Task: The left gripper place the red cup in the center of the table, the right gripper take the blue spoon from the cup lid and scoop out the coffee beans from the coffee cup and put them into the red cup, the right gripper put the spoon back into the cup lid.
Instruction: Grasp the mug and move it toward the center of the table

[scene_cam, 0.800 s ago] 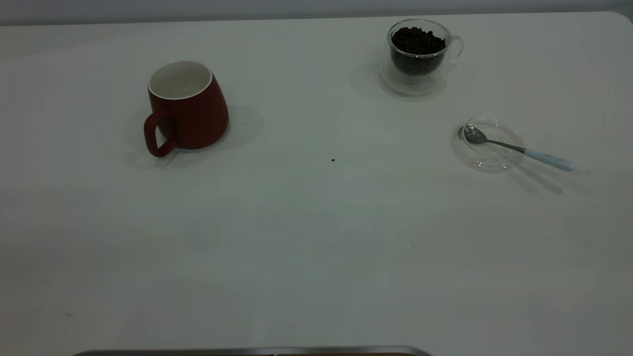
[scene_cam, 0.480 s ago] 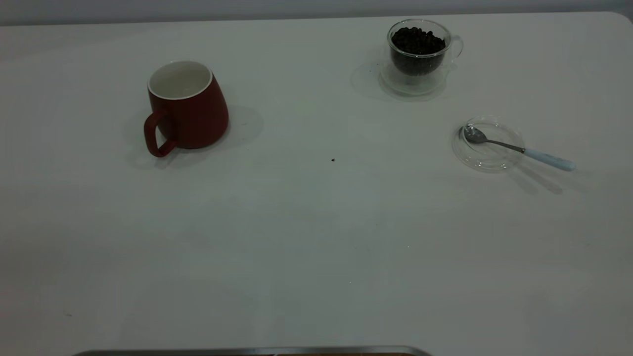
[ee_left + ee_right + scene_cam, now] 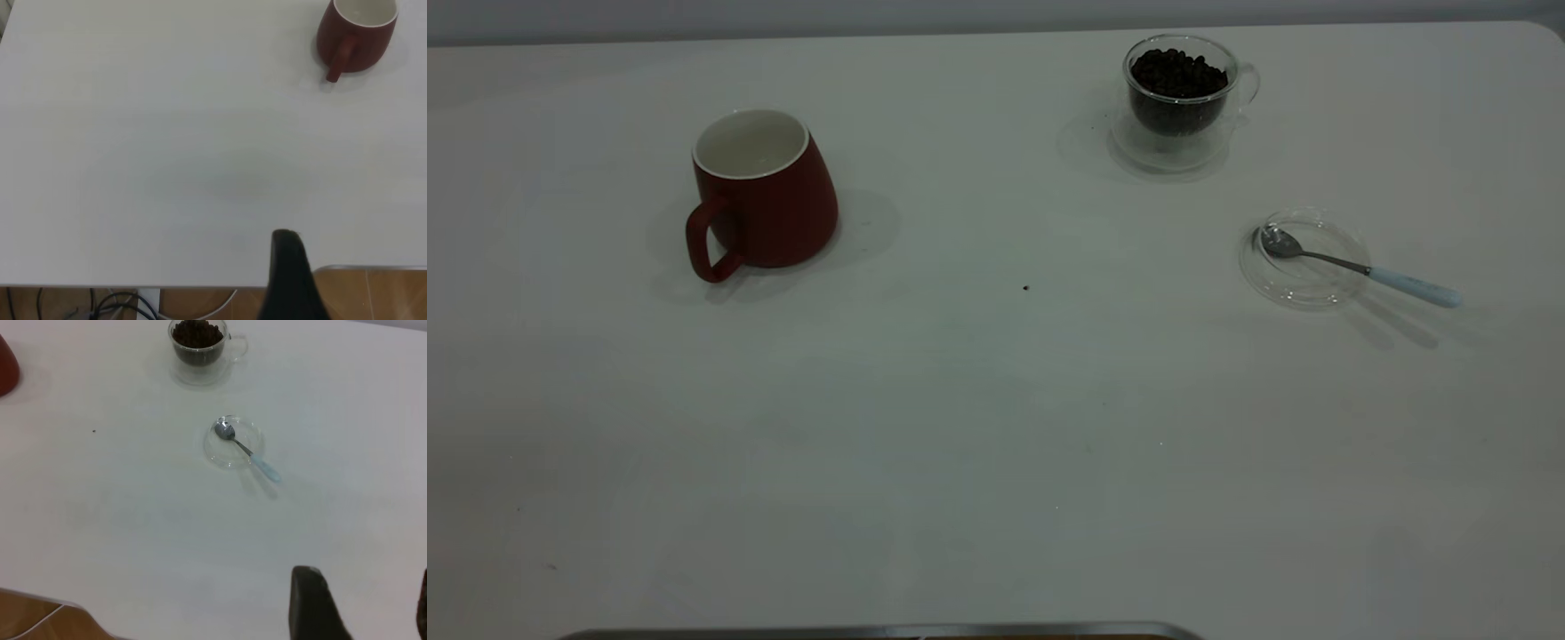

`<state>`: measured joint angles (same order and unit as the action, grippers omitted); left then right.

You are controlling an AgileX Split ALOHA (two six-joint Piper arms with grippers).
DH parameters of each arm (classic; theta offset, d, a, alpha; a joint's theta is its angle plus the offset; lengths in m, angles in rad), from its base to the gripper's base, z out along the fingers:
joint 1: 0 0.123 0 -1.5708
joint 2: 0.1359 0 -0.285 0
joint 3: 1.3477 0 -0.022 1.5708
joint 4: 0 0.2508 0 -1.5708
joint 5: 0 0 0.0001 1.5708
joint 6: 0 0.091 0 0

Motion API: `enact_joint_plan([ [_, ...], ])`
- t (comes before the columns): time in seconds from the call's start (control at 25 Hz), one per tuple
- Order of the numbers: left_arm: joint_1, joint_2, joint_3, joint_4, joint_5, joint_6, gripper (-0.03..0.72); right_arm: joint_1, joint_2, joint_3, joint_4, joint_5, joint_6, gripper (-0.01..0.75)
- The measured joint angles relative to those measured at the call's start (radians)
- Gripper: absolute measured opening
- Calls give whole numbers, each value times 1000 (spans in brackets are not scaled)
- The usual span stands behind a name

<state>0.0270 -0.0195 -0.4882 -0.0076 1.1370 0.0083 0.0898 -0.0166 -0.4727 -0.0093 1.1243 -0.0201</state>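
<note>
The red cup (image 3: 765, 200) stands upright and empty on the left of the table (image 3: 996, 427), handle toward the front; it also shows in the left wrist view (image 3: 357, 37). The coffee cup (image 3: 1181, 98) full of coffee beans (image 3: 1178, 73) stands at the back right. The cup lid (image 3: 1303, 271) lies in front of it, with the blue spoon (image 3: 1360, 267) resting bowl-in, handle sticking out to the right. Neither gripper shows in the exterior view. My left gripper (image 3: 360, 263) hangs over the table's front edge, far from the red cup, open. My right gripper (image 3: 365, 587) is open and empty, well short of the lid (image 3: 230, 450).
A single dark speck (image 3: 1025, 287) lies near the table's middle. A metal strip (image 3: 889, 632) runs along the front edge. Wooden floor and cables (image 3: 107, 303) show below the table edge in the left wrist view.
</note>
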Motion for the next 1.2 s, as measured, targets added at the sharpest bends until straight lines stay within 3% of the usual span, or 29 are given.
enact_joint_plan([
  [0.8,0,6,0,-1,0,11,577,0,0,0,0,0,0,408],
  [1.0,0,165,-30,0,4,61,577,0,0,0,0,0,0,408],
  [1.2,0,463,-83,59,-76,81,577,0,0,0,0,0,0,408],
])
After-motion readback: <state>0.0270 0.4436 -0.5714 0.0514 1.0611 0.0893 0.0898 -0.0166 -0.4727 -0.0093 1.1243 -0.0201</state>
